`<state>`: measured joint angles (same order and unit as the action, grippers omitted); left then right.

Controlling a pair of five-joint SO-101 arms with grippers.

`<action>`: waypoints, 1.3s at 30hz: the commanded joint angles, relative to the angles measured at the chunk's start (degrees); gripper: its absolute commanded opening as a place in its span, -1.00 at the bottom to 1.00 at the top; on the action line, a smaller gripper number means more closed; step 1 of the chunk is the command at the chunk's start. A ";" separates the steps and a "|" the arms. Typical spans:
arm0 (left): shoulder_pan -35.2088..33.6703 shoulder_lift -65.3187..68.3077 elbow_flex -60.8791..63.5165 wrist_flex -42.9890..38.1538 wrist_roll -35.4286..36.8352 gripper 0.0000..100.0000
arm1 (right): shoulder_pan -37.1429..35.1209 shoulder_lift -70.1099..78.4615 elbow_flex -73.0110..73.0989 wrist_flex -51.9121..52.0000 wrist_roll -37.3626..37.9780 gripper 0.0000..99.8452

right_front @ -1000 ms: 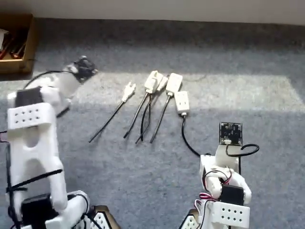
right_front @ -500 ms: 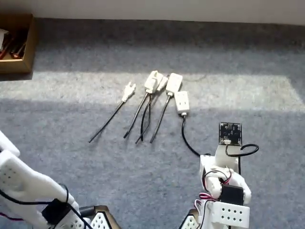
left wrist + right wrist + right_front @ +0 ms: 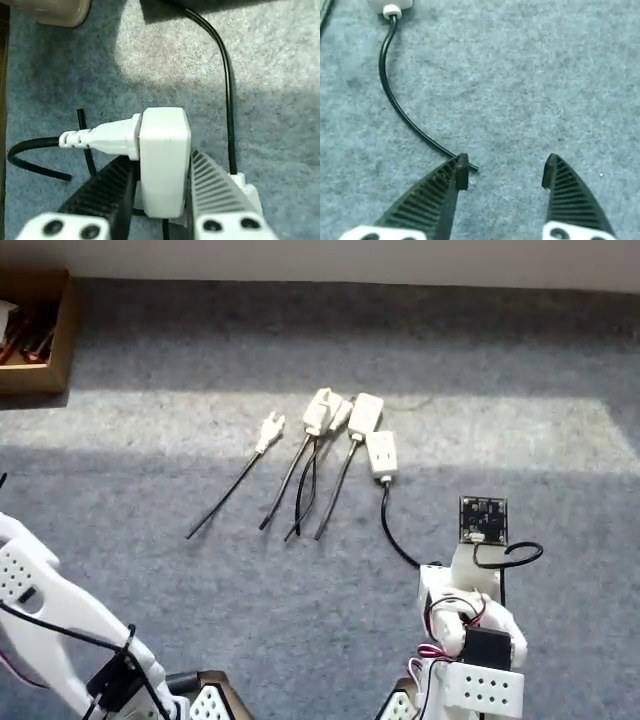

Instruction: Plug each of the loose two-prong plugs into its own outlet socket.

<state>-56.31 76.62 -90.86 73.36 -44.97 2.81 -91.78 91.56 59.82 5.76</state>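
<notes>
Grey carpet (image 3: 520,370) covers the work surface. In the high view the left arm (image 3: 50,625) sits at 8 o'clock and the right arm (image 3: 470,635) at 5 o'clock. The left wrist view gives the grip: the left gripper (image 3: 162,167) is clamped on a white outlet socket (image 3: 164,150), a finger against each side, with a white plug (image 3: 102,137) seated in it. The right gripper (image 3: 506,172) is partly open and empty, one fingertip (image 3: 461,172) just beside the end of a black cord (image 3: 395,107). At 12 o'clock in the high view, a loose plug (image 3: 268,430) lies at 9 o'clock of another socket (image 3: 381,452).
</notes>
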 commanded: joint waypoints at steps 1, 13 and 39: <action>0.31 -2.77 -4.18 3.78 0.35 -0.98 | -0.48 -0.48 -0.31 -0.84 -0.35 -0.53; 5.85 -14.29 -4.18 22.95 11.16 -0.20 | -0.48 -0.48 -0.31 -0.84 -0.35 -0.53; 67.21 -3.21 -2.33 5.80 25.76 -0.13 | 15.87 -0.48 -5.14 -0.75 -2.46 -0.53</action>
<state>10.59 70.99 -92.09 84.44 -19.47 20.04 -91.78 89.45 59.82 3.74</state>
